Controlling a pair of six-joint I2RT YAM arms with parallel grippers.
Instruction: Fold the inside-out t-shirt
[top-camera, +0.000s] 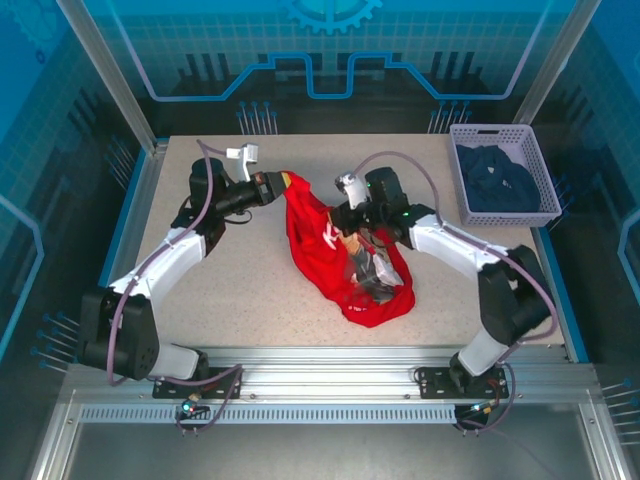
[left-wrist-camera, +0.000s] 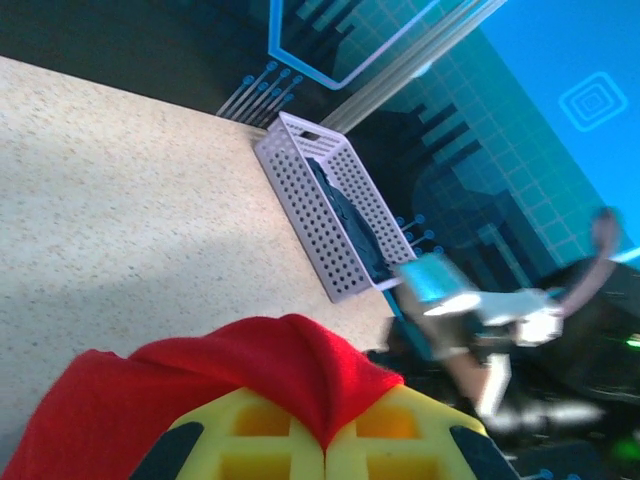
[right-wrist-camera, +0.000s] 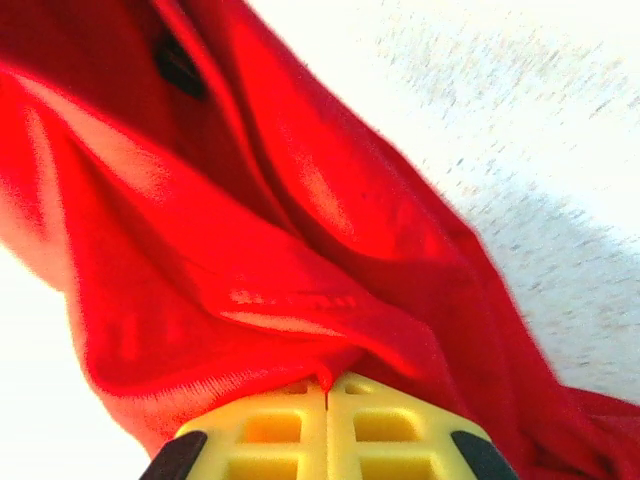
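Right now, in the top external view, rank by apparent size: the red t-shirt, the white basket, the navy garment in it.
1-2. red t-shirt, bunched up, and white basket: too alike to rank firmly, the shirt perhaps slightly bigger.
3. navy garment: lies inside the basket, clearly smallest.

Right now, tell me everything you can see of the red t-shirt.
The t-shirt is bright red soft cloth, crumpled and bunched, with white lettering and a tan print showing amid folds. Its lower part rests on the speckled table; the left pincer pinches its far corner, the right pincer a fold near its middle.
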